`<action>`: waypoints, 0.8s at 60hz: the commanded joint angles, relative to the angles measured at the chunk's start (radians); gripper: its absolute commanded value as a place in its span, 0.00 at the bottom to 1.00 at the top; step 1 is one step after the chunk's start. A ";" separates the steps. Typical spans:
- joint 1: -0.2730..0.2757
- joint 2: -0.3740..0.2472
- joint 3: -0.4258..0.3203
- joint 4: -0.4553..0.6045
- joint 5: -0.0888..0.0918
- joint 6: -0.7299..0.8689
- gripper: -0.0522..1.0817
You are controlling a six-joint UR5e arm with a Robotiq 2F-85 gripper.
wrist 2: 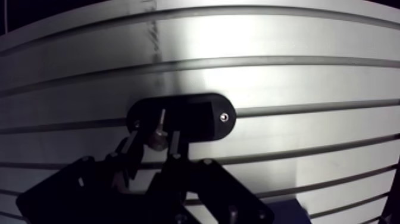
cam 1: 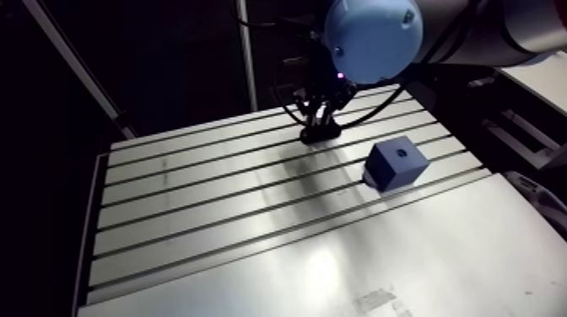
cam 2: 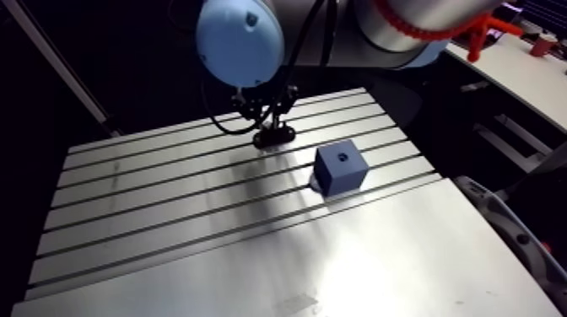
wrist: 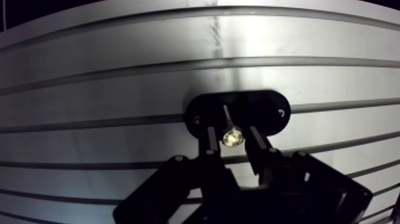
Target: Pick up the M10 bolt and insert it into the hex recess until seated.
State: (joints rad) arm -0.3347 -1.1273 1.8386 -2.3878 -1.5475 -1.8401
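Observation:
A black oval holder lies on the slotted table, and the bolt stands in it, its brassy head up and its thin shank running down into the holder. My gripper is down over the holder with one finger on each side of the bolt head. A narrow gap shows on both sides, so the gripper is open around the head. The blue block with the recess in its top face sits on the table to the right of the gripper in the arm view, well apart from it.
The aluminium table has long parallel slots running across it. A screw head shows at one end of the holder. The table's left edge and far edge drop off into the dark.

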 commanded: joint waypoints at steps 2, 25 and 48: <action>0.000 0.001 0.000 0.000 -0.001 0.000 0.60; -0.001 0.001 0.000 0.000 -0.004 -0.001 0.61; -0.001 0.001 0.000 0.000 -0.003 -0.003 0.63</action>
State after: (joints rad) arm -0.3360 -1.1266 1.8377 -2.3878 -1.5513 -1.8427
